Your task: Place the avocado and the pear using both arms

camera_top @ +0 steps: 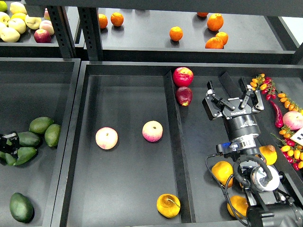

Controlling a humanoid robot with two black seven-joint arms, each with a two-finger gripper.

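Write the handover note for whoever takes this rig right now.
Left tool: at the view's left edge, against the mid-green avocados in the left bin; too dark to tell open from shut.
Right tool: open, empty, over the right compartment.
Pear: lying in the middle tray, near its front right corner, untouched by either tool.
Done: no sign that the pear has been placed.
Left: no avocado is in the middle tray yet.

Black arm [246,142], silver wrist rings, looping black cables.
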